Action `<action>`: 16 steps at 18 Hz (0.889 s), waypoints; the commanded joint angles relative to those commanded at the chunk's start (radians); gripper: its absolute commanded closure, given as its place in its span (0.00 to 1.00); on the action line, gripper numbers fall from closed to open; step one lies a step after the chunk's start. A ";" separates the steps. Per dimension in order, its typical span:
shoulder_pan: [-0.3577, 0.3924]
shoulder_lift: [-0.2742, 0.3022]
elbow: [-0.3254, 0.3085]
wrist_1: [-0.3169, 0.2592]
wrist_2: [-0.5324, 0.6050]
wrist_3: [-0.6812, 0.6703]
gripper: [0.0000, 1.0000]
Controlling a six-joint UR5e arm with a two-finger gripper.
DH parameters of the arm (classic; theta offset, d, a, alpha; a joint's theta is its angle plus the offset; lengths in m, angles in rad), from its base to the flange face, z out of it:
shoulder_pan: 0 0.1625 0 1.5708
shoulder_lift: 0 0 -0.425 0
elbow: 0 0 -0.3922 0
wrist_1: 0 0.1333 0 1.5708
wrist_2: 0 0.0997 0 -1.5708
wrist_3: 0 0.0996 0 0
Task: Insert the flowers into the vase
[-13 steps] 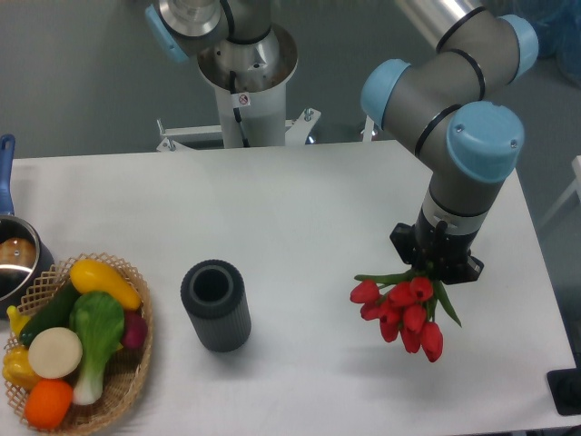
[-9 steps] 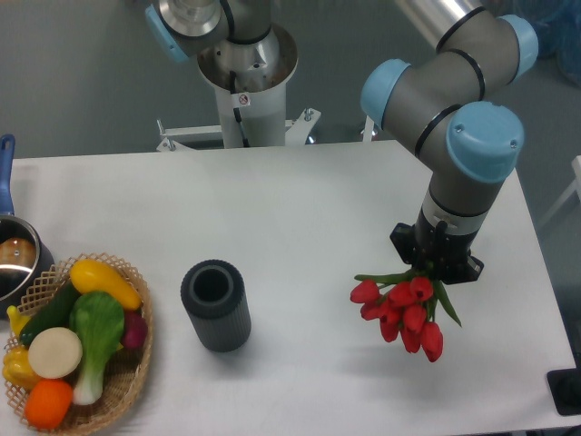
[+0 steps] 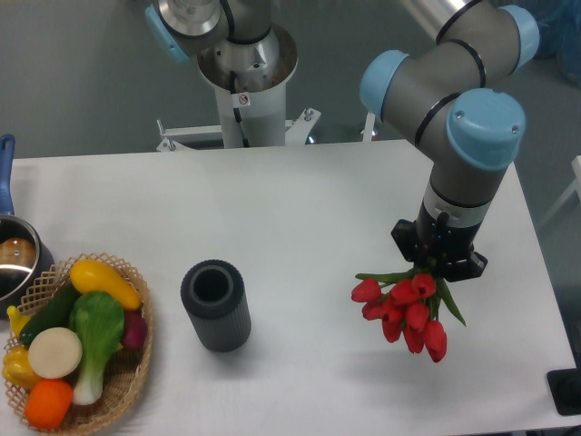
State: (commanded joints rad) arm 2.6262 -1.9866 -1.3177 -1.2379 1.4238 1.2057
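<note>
Raised slightly, the gripper, fingers hidden, grasps the flowers at the vase's three o'clock.

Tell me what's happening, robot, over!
Gripper holding the flowers by the stems, over the table's right side. Vase upright, mouth empty, off to the left. Nothing between them.

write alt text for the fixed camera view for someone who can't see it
A robot arm's hand holds a bunch of red tulips above the right side of a white table. A dark ribbed vase stands empty, left of centre. A wicker basket of toy vegetables sits at the left edge.
</note>
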 joint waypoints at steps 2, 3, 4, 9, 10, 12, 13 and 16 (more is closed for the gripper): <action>0.002 0.029 -0.006 0.002 -0.103 -0.008 0.94; 0.002 0.037 -0.008 0.002 -0.146 -0.008 0.94; 0.000 0.041 -0.012 0.008 -0.181 -0.008 0.94; 0.021 0.155 -0.142 0.109 -0.457 -0.040 0.94; 0.037 0.187 -0.184 0.139 -0.506 -0.040 0.94; 0.052 0.244 -0.242 0.172 -0.586 -0.038 0.94; 0.060 0.265 -0.264 0.176 -0.626 -0.038 0.94; 0.078 0.308 -0.294 0.175 -0.768 -0.060 0.93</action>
State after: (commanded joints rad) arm 2.7043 -1.6783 -1.6121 -1.0630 0.6555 1.1460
